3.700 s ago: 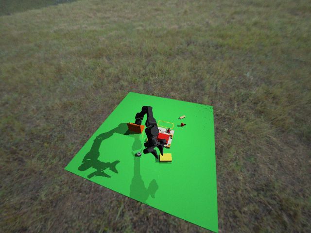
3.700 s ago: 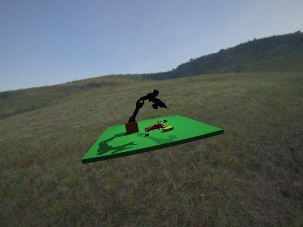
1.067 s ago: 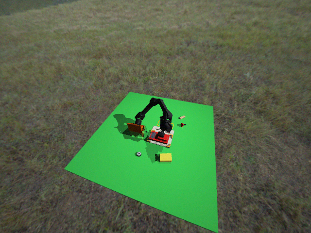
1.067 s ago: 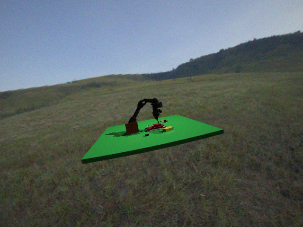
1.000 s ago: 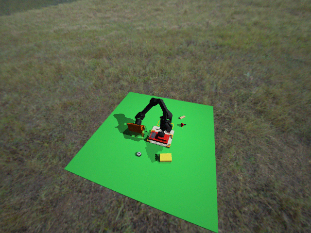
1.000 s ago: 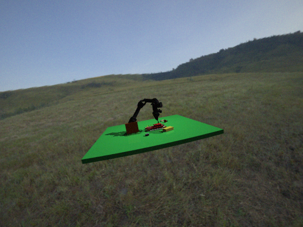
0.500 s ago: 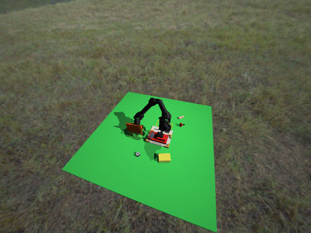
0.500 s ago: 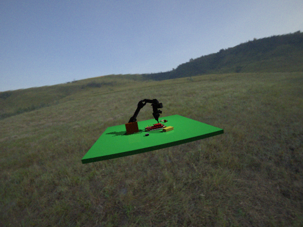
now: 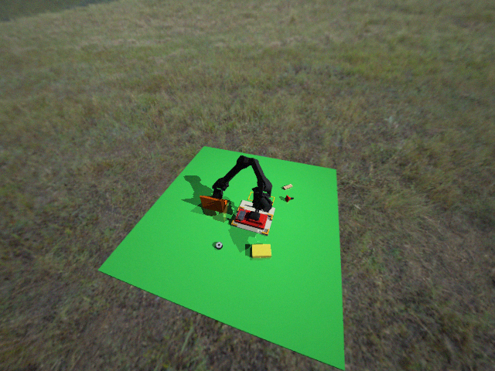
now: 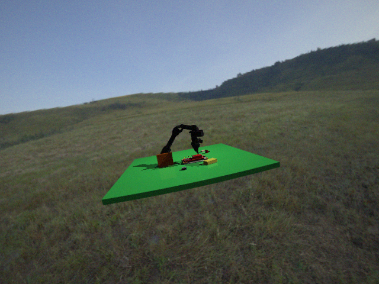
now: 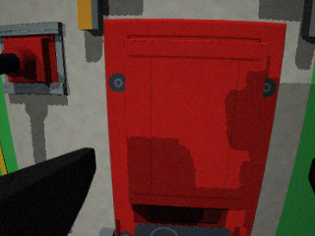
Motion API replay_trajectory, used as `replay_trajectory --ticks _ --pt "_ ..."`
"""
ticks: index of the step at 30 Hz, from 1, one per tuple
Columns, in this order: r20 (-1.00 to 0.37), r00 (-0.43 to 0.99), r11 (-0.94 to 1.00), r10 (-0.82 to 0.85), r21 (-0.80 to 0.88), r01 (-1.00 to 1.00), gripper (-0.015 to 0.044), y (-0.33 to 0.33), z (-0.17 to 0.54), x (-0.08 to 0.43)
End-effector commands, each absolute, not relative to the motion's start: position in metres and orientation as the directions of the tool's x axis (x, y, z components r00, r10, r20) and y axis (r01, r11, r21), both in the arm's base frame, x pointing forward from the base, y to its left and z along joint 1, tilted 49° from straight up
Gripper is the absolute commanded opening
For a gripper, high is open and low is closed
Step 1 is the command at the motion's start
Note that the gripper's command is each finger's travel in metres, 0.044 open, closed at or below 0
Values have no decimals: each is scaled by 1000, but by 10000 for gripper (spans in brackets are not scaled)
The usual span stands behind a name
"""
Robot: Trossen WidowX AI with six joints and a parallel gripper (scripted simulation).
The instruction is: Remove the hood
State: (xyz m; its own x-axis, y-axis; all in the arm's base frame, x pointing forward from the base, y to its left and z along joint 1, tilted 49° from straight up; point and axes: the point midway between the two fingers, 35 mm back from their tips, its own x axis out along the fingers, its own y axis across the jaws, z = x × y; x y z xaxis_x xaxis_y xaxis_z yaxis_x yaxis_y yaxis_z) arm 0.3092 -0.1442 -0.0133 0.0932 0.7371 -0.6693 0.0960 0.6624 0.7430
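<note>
The red toy car (image 9: 261, 220) (image 10: 197, 157) (image 11: 115, 123) sits on a whitish board (image 9: 245, 205) (image 11: 86, 123) with orange corner brackets. Its hood (image 11: 194, 108) looks to be the raised red panel, in place on the body, with a dark slot and a grey dashboard below it in the wrist view. My gripper (image 9: 254, 216) (image 10: 197, 152) (image 11: 202, 164) is open and empty, pointing down over the car, one finger to each side of the hood. The marked area, a yellow outline (image 9: 249, 196), lies behind the board and is partly hidden by the arm.
An orange upright panel (image 9: 213, 203) (image 10: 164, 160) stands left of the board. A yellow block (image 9: 261, 250) (image 10: 210, 161) and a small wheel (image 9: 218, 245) (image 10: 183, 168) lie in front. A red-and-black piece (image 9: 288, 198) and a tan block (image 9: 287, 186) lie behind right.
</note>
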Motion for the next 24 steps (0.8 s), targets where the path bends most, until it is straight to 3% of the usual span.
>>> replay_trajectory --ticks 1,24 --pt "-667 97 660 739 745 97 440 -140 -15 310" --pt "-666 97 659 739 746 97 440 -127 -25 311"
